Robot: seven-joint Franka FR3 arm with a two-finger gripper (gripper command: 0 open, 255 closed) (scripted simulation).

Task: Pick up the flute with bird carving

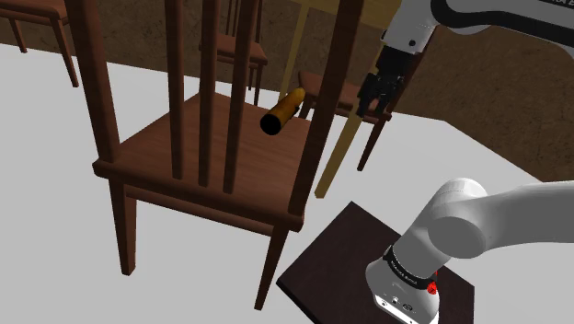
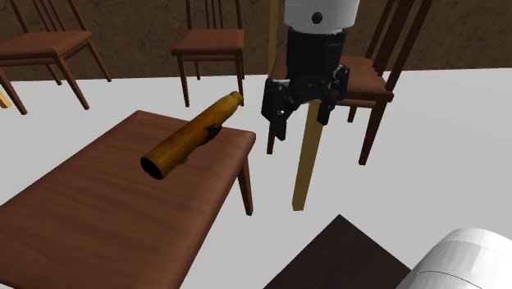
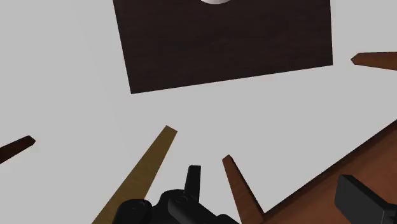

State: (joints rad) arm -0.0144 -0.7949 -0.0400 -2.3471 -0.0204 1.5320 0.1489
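from the second exterior view's left, the dark wooden chair seat (image 2: 98, 213) comes first, and the flute (image 2: 193, 135) lies flat on it, a brown tube with its open dark mouth toward that camera and its other end near the seat's far corner. a small dark lump sits partway along the tube; it may be the bird carving, though i can't make it out well enough to say. further right, off the seat's edge and above the grey floor, hangs the gripper (image 2: 300, 116), pointing down with its two black fingers set apart and nothing between them. just beyond it stands a pale wooden leg (image 2: 308, 156), and the dark stand (image 2: 345, 254) sits at the lower right. so the flute lies to the left of the gripper in this view, its long axis slanting so its far end is the part nearest the fingers. i'd judge the hand has to travel across over the seat and turn its opening across that axis before dropping.
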